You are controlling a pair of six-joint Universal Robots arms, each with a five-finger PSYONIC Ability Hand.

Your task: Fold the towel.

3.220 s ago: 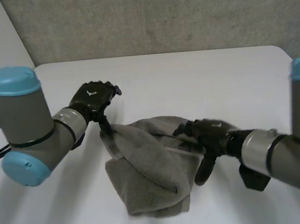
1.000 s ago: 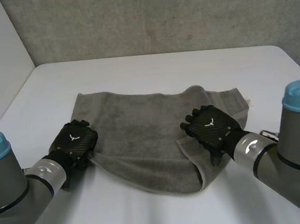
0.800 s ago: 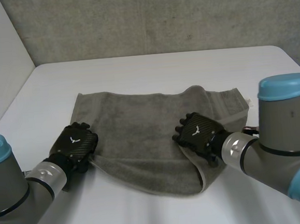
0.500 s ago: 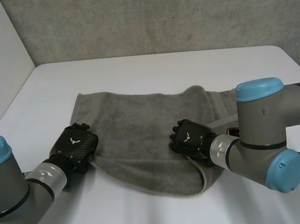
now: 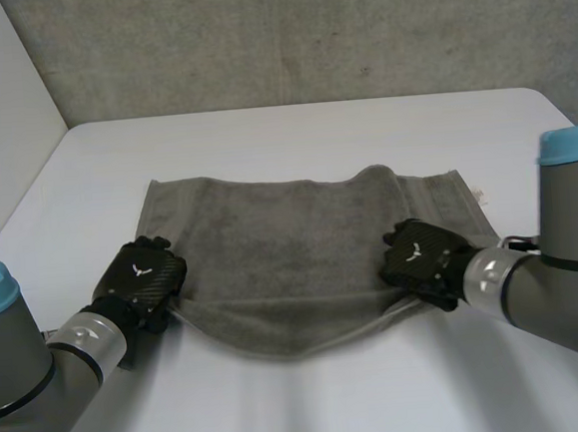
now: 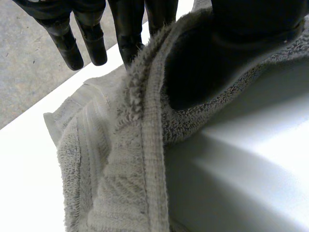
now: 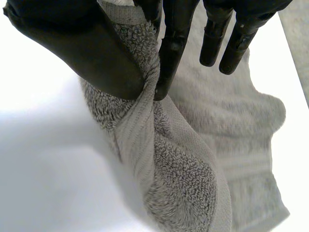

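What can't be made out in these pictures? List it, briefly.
- Head view: the near corners of the towel, covered by the left hand and the right hand.
- Head view: each hand's fingertips, hidden under the back of that hand.
- Left wrist view: the spot where the thumb meets the towel, dark and draped by the towel's edge.
- Right wrist view: the part of the towel behind the thumb.

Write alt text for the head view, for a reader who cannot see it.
Two black robot hands pinch the near edge of a grey towel spread on a white table: the left hand at its near left corner, the right hand at its near right corner.
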